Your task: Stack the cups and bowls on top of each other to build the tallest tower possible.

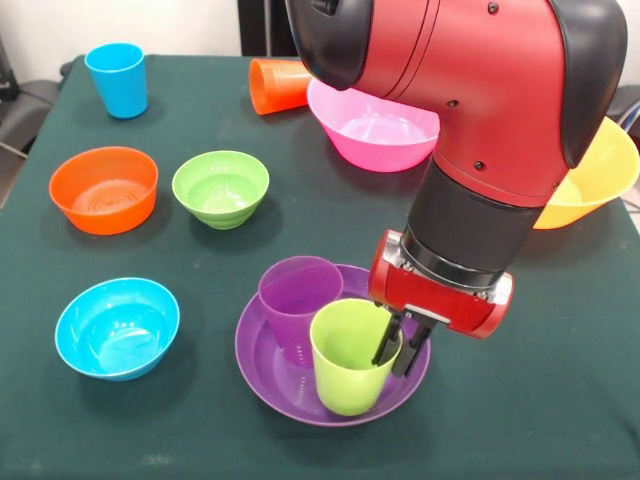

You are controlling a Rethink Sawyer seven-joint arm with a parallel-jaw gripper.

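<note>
- Here, table under dark green cloth
- Arm red and black, down from above, over the purple bowl's right side
- Pink bowl and yellow bowl far back, both partly hidden by arm
- Purple bowl shallow, near front, holding purple cup and green cup, both upright, touching
- Orange bowl, green bowl, blue bowl at left, apart
- Blue cup upright at far left; orange cup on its side beside pink bowl
- Gripper clamped on green cup's right rim, one finger inside, one outside
</note>
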